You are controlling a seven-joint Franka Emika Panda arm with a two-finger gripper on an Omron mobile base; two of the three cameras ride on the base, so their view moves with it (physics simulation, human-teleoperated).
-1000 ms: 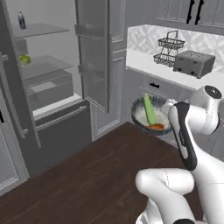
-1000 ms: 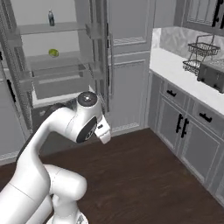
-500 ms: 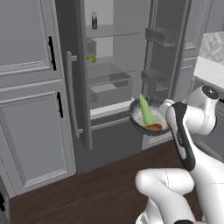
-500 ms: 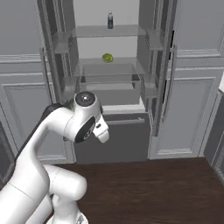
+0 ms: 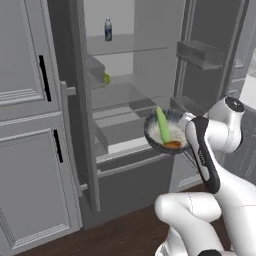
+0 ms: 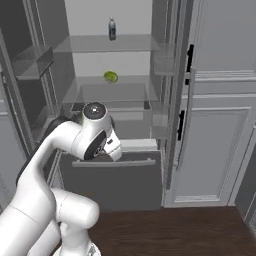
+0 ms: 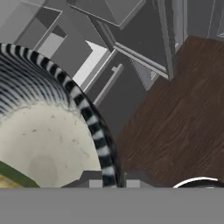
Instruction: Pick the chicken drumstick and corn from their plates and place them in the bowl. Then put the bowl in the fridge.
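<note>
End effector [image 7: 109, 181] is clamped on the rim of the bowl [image 5: 167, 131], carrying it level before the open fridge [image 5: 130, 100]. The corn [image 5: 162, 125] and chicken drumstick [image 5: 173, 145] lie inside, so level carriage prevents spillage. Shelf placement remains outstanding.

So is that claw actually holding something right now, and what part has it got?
Yes: the claw is shut on the bowl, pinching it by its rim, one finger inside and one outside. The corn and chicken drumstick ride inside.
</note>
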